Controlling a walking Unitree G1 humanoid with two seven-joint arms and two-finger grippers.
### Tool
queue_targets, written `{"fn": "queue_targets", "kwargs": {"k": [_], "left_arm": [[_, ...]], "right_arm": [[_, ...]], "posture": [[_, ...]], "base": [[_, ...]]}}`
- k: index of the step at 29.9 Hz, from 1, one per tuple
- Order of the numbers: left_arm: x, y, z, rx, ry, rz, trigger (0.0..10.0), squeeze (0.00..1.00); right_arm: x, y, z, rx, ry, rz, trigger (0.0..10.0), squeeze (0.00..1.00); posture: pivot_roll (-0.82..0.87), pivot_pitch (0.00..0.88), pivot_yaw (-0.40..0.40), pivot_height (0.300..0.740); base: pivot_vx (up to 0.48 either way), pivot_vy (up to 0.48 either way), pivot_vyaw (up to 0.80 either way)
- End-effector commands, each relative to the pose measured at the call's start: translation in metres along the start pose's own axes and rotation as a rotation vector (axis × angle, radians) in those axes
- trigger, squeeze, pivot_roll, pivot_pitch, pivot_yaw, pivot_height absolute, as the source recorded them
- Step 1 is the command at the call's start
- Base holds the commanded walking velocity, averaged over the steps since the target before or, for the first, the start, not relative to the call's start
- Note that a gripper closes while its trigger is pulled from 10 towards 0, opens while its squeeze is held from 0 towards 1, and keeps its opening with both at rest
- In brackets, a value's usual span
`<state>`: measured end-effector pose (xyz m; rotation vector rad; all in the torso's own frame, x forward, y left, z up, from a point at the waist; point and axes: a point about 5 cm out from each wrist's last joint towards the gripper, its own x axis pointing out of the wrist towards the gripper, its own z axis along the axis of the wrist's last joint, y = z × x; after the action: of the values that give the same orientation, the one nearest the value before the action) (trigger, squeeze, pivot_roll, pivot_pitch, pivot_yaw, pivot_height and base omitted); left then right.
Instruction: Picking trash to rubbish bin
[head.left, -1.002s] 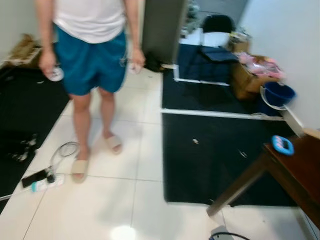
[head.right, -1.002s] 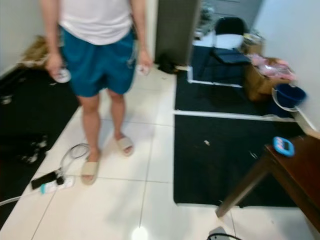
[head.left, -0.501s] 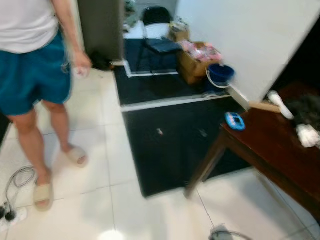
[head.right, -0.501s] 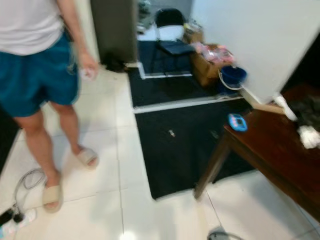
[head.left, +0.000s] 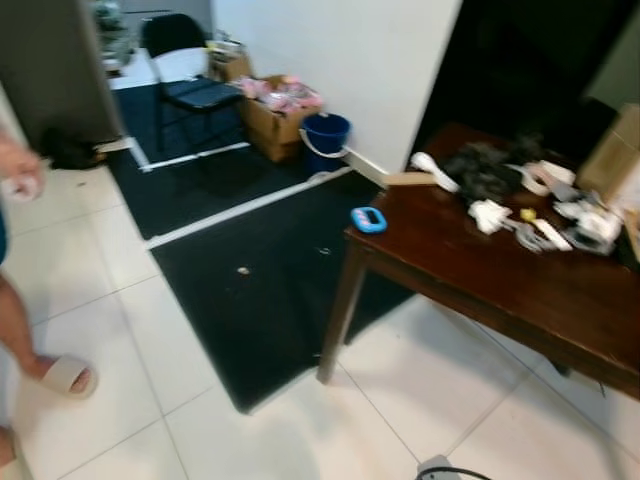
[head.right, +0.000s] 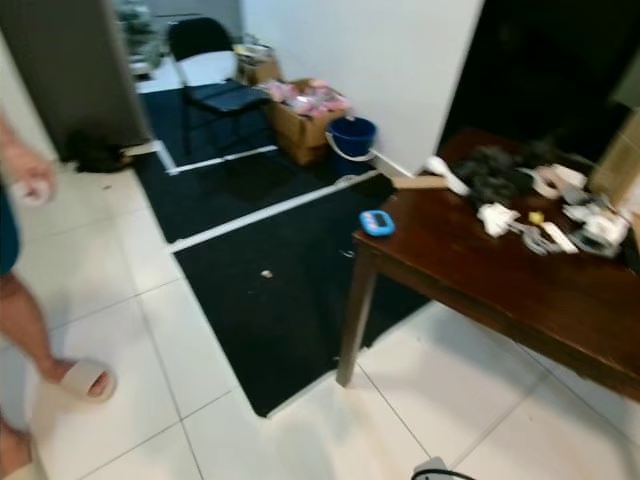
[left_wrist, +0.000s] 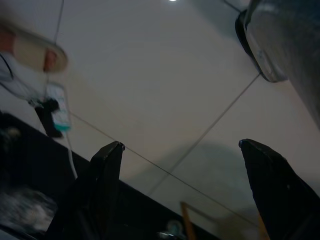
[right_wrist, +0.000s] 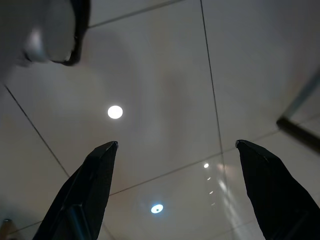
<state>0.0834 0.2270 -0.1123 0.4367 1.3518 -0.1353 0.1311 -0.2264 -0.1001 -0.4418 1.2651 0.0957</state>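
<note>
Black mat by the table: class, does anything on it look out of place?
Yes. A small pale scrap lies on the black mat, with a fainter speck nearer the table. They look like stray litter on dark flooring.

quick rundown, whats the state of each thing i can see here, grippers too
left gripper: fingers open, empty, over white floor tile
right gripper: fingers open, empty, over floor tile
wooden table: standing, cluttered top
blue device: lying flat at the table's corner
blue bucket: upright against the wall
cardboard box: open, filled
black chair: upright, seat bare
</note>
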Motion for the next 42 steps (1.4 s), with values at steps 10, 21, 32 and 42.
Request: {"fn": "queue_targets", "kwargs": {"k": [10, 21, 32, 42], "left_arm": [[0.0, -0.008, 0.002, 0.005, -0.007, -0.015, 10.0, 0.0], [0.0, -0.011, -0.005, -0.009, 0.009, -0.021, 10.0, 0.0], [0.0, -0.01, -0.012, -0.03, 0.029, -0.019, 10.0, 0.0], [-0.001, -0.009, -0.015, -0.039, 0.039, -0.021, 10.0, 0.0]], "right_arm": [[-0.001, -0.015, -0.006, 0.006, -0.006, -0.02, 10.0, 0.0], [0.0, 0.004, 0.004, 0.012, -0.053, 0.047, 10.0, 0.0], [0.0, 0.012, 0.0, 0.035, -0.043, 0.048, 10.0, 0.0], [0.0, 0.006, -0.003, 0.039, -0.041, 0.038, 10.0, 0.0]], "posture": [[0.03, 0.045, -0.04, 0.74], [0.04, 0.064, -0.041, 0.74], [0.03, 0.077, -0.037, 0.74], [0.03, 0.08, -0.037, 0.74]], "base": [[0.0, 0.0, -0.64], [0.0, 0.0, 0.14], [0.0, 0.0, 0.62], [0.0, 0.0, 0.0]]}}
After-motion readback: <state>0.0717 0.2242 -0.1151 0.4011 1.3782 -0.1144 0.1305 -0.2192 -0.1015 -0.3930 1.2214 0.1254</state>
